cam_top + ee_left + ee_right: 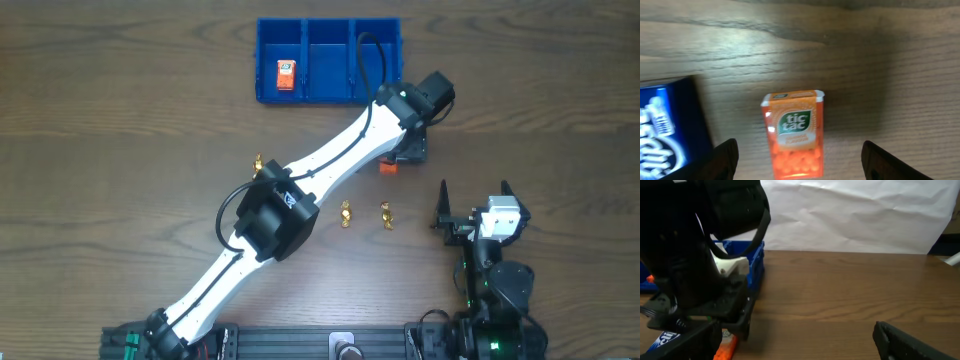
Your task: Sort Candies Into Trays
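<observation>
1. Top view: my left arm reaches across the table (pixel 120 120) to the right end of the blue tray (pixel 328 60). The left gripper (pixel 402 160) hangs over an orange box (pixel 388 167) lying on the wood just below that tray corner. A second orange box (pixel 286 74) sits in the tray's left compartment. Three gold-wrapped candies (pixel 346 213) lie on the table, two side by side mid-table and one beside the left arm. The right gripper (pixel 474 197) is near its base, fingers spread wide, holding nothing.
2. Left wrist view: the left gripper (pixel 799 147) is wide open. The orange box (pixel 793 132) lies flat between the fingers (pixel 725 157), touching neither. A printed blue package is just beside it.
3. Right wrist view: my right gripper (pixel 792 330) is wide open over bare wood. Ahead I see the left gripper's dark body (pixel 705 300) by the tray (pixel 757 260), with the orange box (pixel 726 347) under it.
</observation>
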Tool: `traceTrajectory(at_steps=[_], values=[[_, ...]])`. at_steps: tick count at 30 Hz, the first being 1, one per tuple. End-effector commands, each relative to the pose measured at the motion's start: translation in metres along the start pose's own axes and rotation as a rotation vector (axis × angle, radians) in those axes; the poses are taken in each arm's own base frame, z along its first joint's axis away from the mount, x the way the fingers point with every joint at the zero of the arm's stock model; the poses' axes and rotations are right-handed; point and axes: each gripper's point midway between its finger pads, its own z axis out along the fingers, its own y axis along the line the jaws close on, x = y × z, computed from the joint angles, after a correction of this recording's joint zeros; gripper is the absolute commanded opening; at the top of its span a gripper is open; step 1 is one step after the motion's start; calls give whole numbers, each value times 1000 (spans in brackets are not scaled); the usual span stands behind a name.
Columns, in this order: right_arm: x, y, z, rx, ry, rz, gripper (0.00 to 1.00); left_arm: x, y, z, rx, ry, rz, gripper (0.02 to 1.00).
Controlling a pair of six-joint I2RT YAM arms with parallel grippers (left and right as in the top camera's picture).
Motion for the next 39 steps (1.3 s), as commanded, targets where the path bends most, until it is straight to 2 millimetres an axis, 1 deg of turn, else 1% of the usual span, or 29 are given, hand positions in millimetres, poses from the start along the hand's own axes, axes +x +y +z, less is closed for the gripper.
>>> traceTrajectory(at_steps=[1, 6, 14, 20, 23, 27, 30, 33, 34, 36, 38, 39], values=[[0, 2, 0, -8, 2, -12, 998, 7, 2, 20, -8, 44, -12, 783], [0, 2, 0, -8, 2, -12, 998, 7, 3, 20, -9, 44, -13, 761], [0, 2, 0, -8, 2, -12, 998, 9, 8, 34, -24, 67, -17, 733], [0, 2, 0, -8, 2, -12, 998, 10, 7, 43, -15, 76, -20, 698], [0, 2, 0, -8, 2, -12, 998, 11, 6, 46, -7, 87, -23, 625], [0, 2, 0, -8, 2, -12, 998, 10, 6, 46, -6, 85, -23, 448], [0, 2, 0, -8, 2, -12, 998, 10, 6, 46, -7, 85, -23, 391], [0, 2, 0, -8, 2, -12, 998, 10, 6, 46, -6, 84, -24, 360], [0, 2, 0, -8, 2, -12, 998, 10, 6, 45, -6, 83, -24, 354], [0, 2, 0, -8, 2, -12, 998, 6, 6, 37, -5, 64, -23, 349], [0, 2, 0, -8, 2, -12, 998, -3, 6, 20, -6, 17, -24, 351], [0, 2, 0, -8, 2, -12, 998, -12, 7, 4, -6, -26, -19, 354]])
